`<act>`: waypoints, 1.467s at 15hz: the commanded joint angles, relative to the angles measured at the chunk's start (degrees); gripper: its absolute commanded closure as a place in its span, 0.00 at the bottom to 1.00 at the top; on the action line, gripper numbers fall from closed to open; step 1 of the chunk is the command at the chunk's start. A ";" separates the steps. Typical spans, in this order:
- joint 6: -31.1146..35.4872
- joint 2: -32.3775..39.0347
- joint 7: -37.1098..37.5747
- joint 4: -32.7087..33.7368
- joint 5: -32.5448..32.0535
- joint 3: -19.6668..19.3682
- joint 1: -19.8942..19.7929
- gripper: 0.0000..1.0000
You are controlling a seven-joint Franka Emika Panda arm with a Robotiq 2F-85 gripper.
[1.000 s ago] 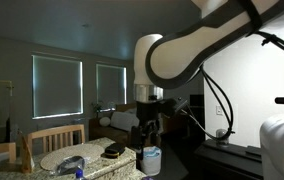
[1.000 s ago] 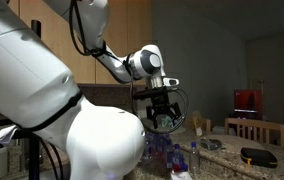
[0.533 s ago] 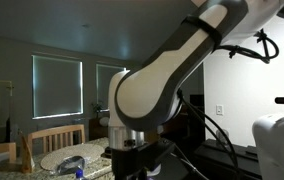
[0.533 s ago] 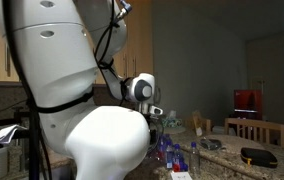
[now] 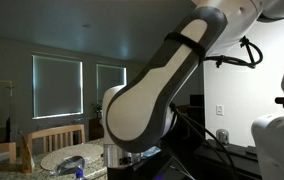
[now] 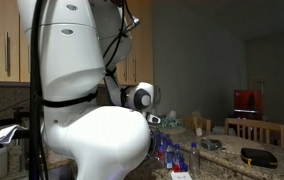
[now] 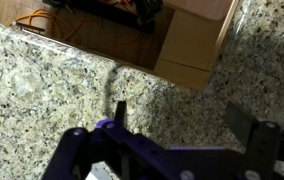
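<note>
The gripper (image 7: 167, 140) hangs low over the speckled granite counter (image 7: 42, 80), its purple fingers (image 7: 74, 138) spread wide with nothing between them. It looks like an approach, with no grasp made. Nearest is a white object (image 7: 100, 172), just beside one finger at the wrist view's lower edge, with only a corner showing. The next move calls for centring the jaws over it before closing, and carefully, since the bulky arm (image 5: 152, 100) hides it in the first exterior view.

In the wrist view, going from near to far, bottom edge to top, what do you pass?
purple-framed gripper, jaws apart → speckled grey granite countertop → brown floor → tangle of orange cables
</note>
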 commanded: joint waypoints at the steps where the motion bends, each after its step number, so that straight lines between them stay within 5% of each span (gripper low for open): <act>1: -0.56 9.86 -2.51 2.44 -0.16 -0.10 -1.48 0.00; 7: 9.00 30.07 -8.23 6.59 0.52 0.80 -3.36 0.00; 13: 26.92 36.16 10.15 10.50 -10.66 -4.61 1.07 0.00; 17: 25.77 39.88 24.78 13.98 -17.50 -14.92 6.24 0.00; 22: 26.43 44.84 28.72 17.79 -14.58 -15.90 5.40 0.00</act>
